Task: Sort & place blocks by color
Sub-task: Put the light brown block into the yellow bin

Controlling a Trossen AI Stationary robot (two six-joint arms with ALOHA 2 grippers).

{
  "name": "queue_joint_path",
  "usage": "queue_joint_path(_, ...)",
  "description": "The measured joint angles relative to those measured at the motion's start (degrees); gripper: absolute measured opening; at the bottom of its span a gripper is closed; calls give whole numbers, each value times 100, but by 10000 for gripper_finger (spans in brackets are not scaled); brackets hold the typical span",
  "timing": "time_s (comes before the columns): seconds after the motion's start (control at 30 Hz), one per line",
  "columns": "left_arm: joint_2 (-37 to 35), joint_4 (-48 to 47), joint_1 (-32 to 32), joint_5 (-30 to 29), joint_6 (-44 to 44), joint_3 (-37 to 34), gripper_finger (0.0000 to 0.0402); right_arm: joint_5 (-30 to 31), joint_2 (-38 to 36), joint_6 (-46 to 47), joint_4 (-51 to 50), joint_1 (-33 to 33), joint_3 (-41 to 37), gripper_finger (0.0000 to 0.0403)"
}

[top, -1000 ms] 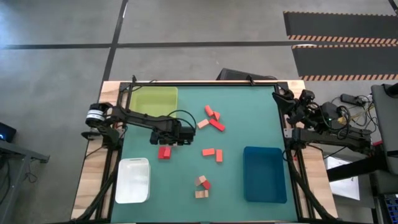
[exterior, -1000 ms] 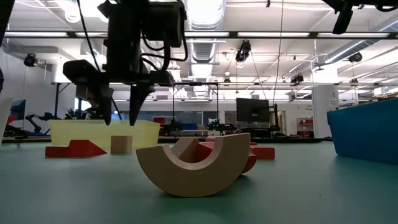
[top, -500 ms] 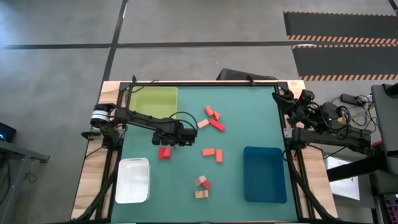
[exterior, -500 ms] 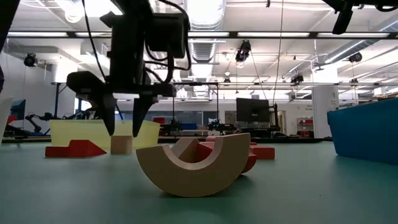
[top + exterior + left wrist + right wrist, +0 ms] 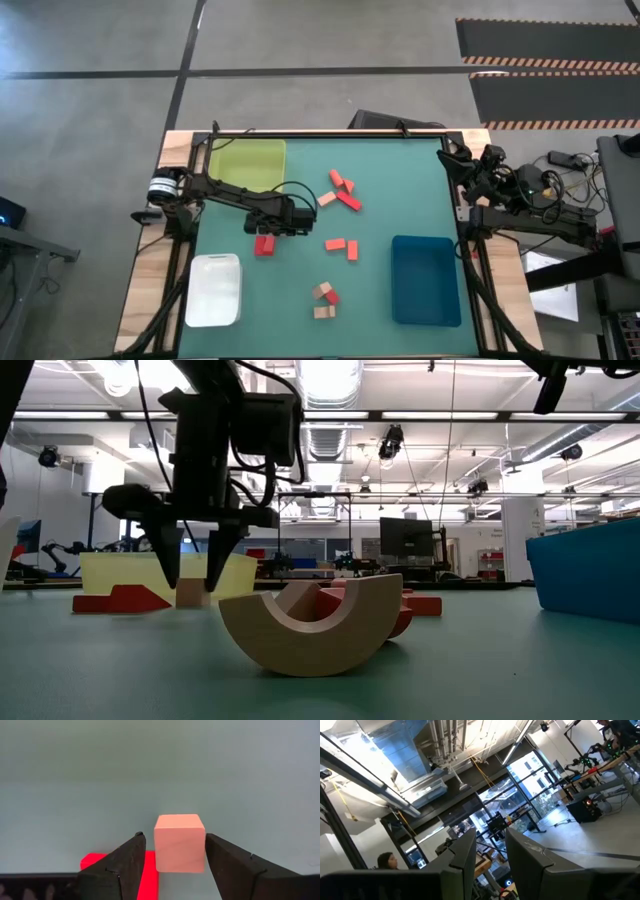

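**Workshop hall around a green-topped table**

Grey concrete floor (image 5: 90, 150) crossed by dark lines; black mats with striped hazard edging (image 5: 548, 42) at the far right; green table surface (image 5: 480, 660) framed in pale wood (image 5: 150, 290). Beyond the table, a wide open hall; white ceiling with exposed ducts (image 5: 330, 435) and bright strip lights (image 5: 330, 375); dark monitor (image 5: 405, 538) on a distant bench. Tall glazed wall (image 5: 525, 795) with daylight, silver ductwork (image 5: 400, 745) overhead; a person (image 5: 385, 861) low in the distance.

Three trays (image 5: 249, 160); about dozen blocks (image 5: 341, 244); two arms (image 5: 225, 190)
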Motion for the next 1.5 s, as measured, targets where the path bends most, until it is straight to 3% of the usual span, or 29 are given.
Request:
queue_joint_path(0.33, -7, 99, 0, 2, 51, -20, 116, 0, 2, -24, -2, 0, 0, 95)
queue_joint_path(0.7, -115, -43, -4, 234, 545, 425, 126, 2, 11, 211, -399, 0, -2, 95)
queue_joint_path(0.87, -337, -701, -4, 478, 1047, 999, 127, 74, 17, 211, -490, 0, -2, 95)
queue_joint_path(1.03, -797, -1325, 75, 547, 1601, 1551, 128, 533, 52, 216, -459, 0, -2, 95)
queue_joint_path(1.37, -1921, -2335, 944, 462, 1941, 1858, 129, 1273, 129, 157, -415, 0, -4, 95)
queue_joint_path(1.5, -2236, -2414, 1561, 290, 2617, 1784, 129, 1556, 131, 178, -417, 0, -4, 95)
